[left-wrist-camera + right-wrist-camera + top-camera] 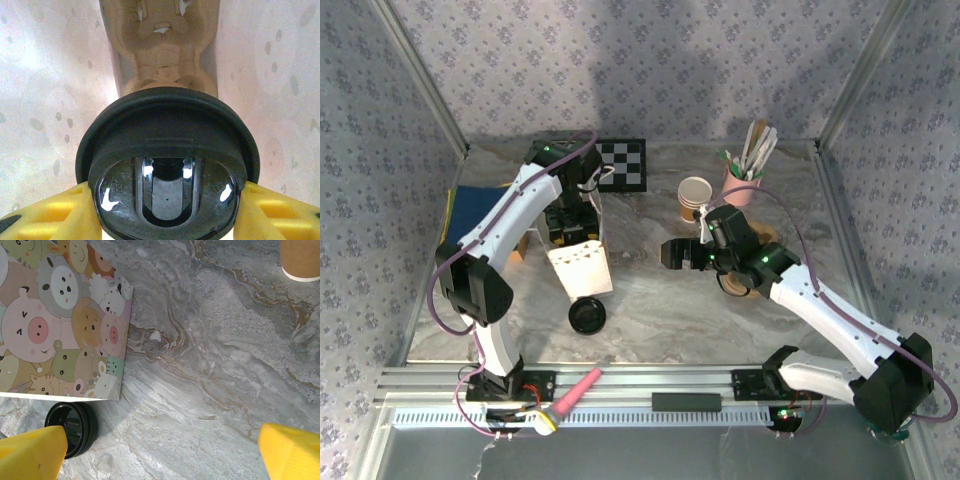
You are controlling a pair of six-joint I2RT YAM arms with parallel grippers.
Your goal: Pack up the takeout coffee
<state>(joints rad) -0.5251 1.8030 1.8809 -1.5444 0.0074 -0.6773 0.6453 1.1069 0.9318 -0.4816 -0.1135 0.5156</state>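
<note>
Left wrist, lidded takeout coffee [167,130] inside bag [45,75]

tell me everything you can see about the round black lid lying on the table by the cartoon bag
The round black plastic lid looks glossy, with a low side wall and a raised ring around a sunken centre. It lies flat on the grey marbled table, just in front of the near end of the paper bag printed with cartoon animals; whether the two touch is unclear. Nothing sits on it or grips it.
</note>
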